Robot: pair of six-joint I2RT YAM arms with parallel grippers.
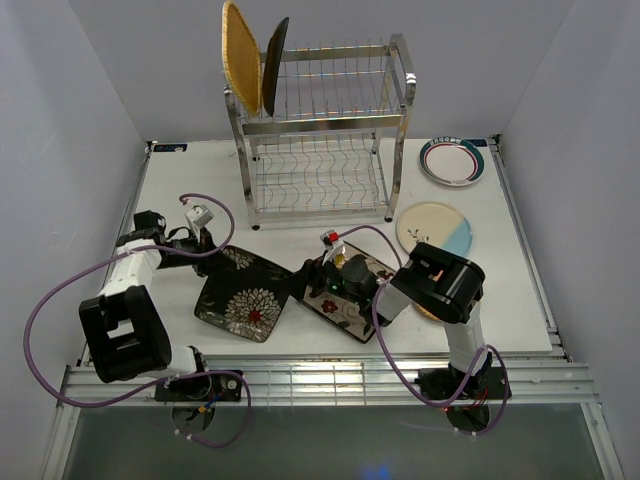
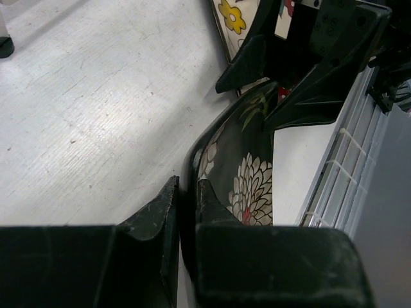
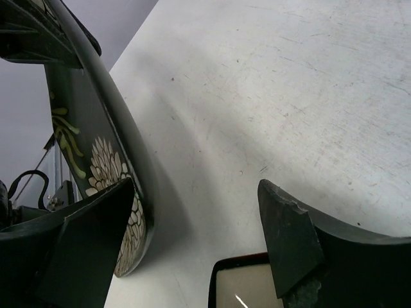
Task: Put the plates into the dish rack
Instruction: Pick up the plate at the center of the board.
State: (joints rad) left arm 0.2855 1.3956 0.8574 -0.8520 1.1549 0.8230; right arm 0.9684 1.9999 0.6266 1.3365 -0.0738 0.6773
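The dish rack [image 1: 320, 130] stands at the back middle. A woven orange-tan plate [image 1: 240, 55] and a black plate [image 1: 274, 62] stand on edge at the left of its upper tier. A black square plate with white flowers [image 1: 245, 302] is held tilted over the table. My left gripper [image 1: 217, 250] is shut on its rim [image 2: 190, 168]. My right gripper [image 1: 308, 278] is open over the cream floral square plate [image 1: 352, 298], whose corner [image 3: 247, 285] shows between its fingers. The black plate's corner is just inside the right gripper's left finger [image 3: 96, 234].
A cream-blue round plate [image 1: 440, 226] lies right of the rack, and a teal-rimmed white plate [image 1: 453, 160] lies at the back right. An orange-tan edge [image 1: 428, 313] shows under the right arm. The right gripper [image 2: 308, 64] fills the top of the left wrist view. White walls stand on both sides.
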